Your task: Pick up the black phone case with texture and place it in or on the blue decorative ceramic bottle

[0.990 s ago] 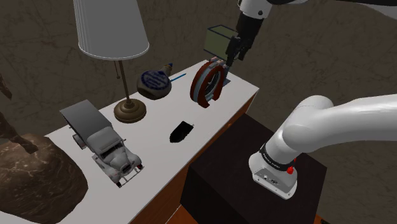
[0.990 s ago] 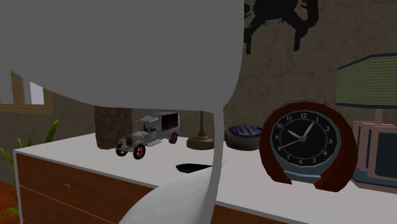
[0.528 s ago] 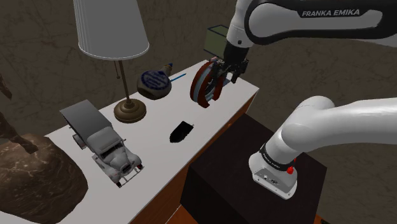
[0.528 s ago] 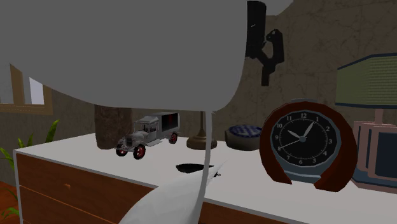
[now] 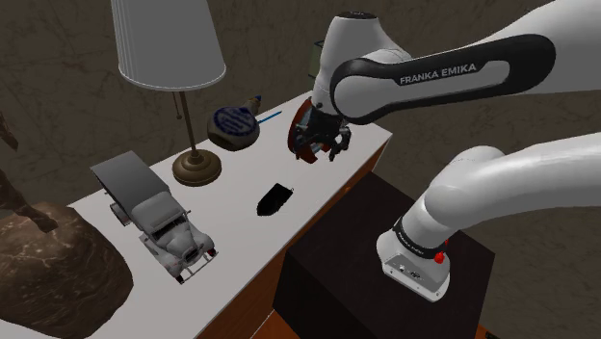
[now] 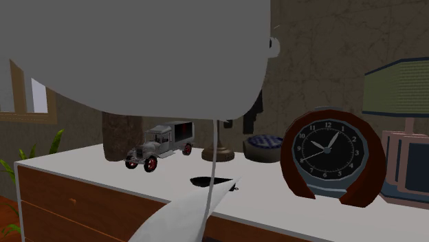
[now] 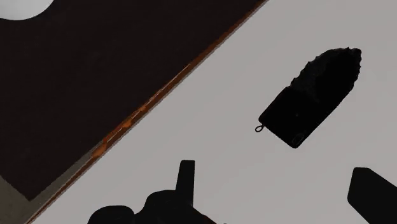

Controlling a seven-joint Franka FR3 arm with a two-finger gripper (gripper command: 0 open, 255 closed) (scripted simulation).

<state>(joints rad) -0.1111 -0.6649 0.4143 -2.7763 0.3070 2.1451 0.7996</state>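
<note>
the white dresser top [image 5: 241, 236] carries everything. the white franka arm [image 5: 424, 77] hangs its black gripper [image 5: 326, 143] above one end, fingers spread wide, holding nothing. the round blue ceramic bottle [image 5: 234, 125] stands nearby. the black textured phone case [image 5: 274, 197] lies flat mid-top. best to centre over it, span its narrow width, then descend.

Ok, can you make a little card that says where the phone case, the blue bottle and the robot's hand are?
phone case: black, lying flat on the white table, nothing touching it
blue bottle: on the table beside the lamp base, apart from the case
jaws: open, empty, above the table near the clock, case not between them
task step: case not yet picked up
</note>
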